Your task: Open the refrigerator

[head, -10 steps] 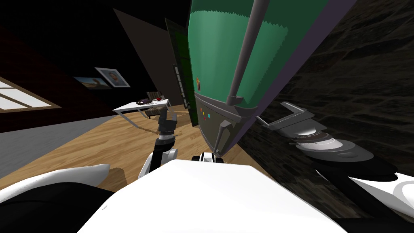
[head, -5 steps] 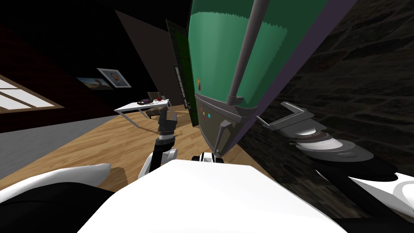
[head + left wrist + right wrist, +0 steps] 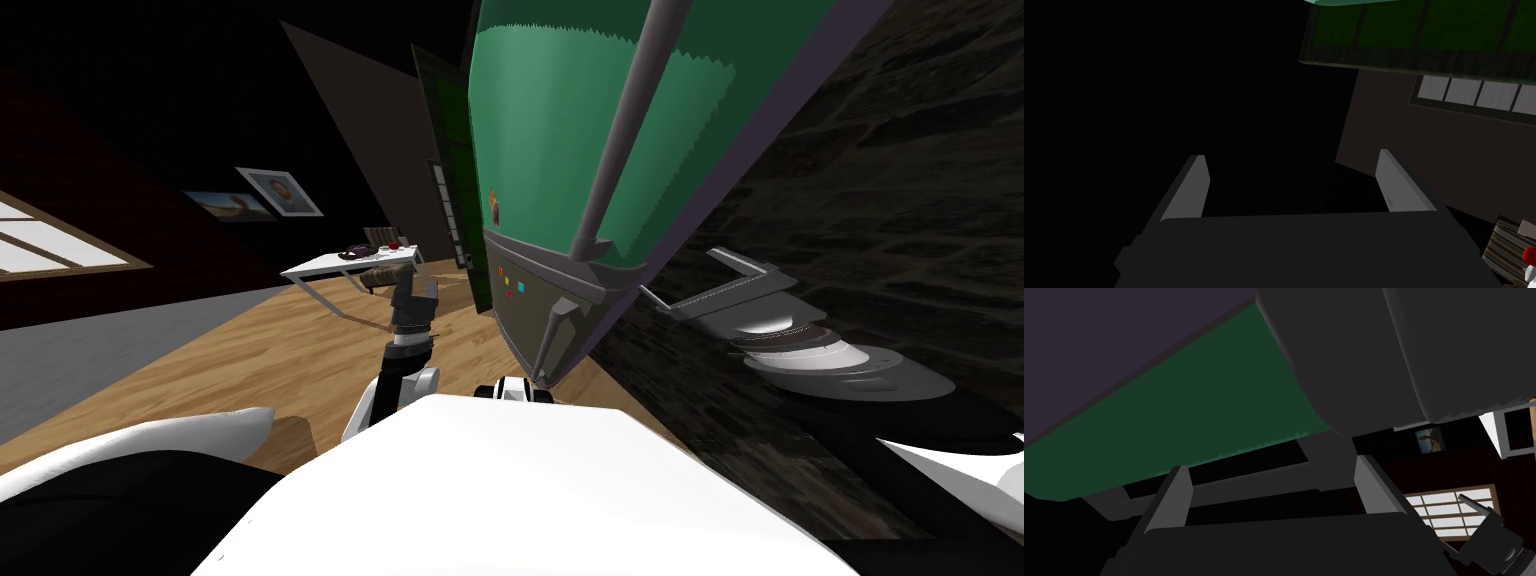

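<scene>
While right claw (image 3: 1271, 464) gapes, green refrigerator (image 3: 555, 150) beside

Head camera rolled, steeply down, near the green refrigerator (image 3: 545, 140); right wrist camera nearer, on the same green front

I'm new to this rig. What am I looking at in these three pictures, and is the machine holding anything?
It is a two-armed robot in a simulated house. One picture comes from a camera on its head, looking steeply down. Ahead stands a green fridge with a long grey handle. The other two come from cameras on each hand, looking along that hand's two blade fingers. The left gripper is open and empty, out over the wooden floor, with a white table beyond it. The right gripper is also open, close beside the fridge's right edge, gripping nothing.
</scene>
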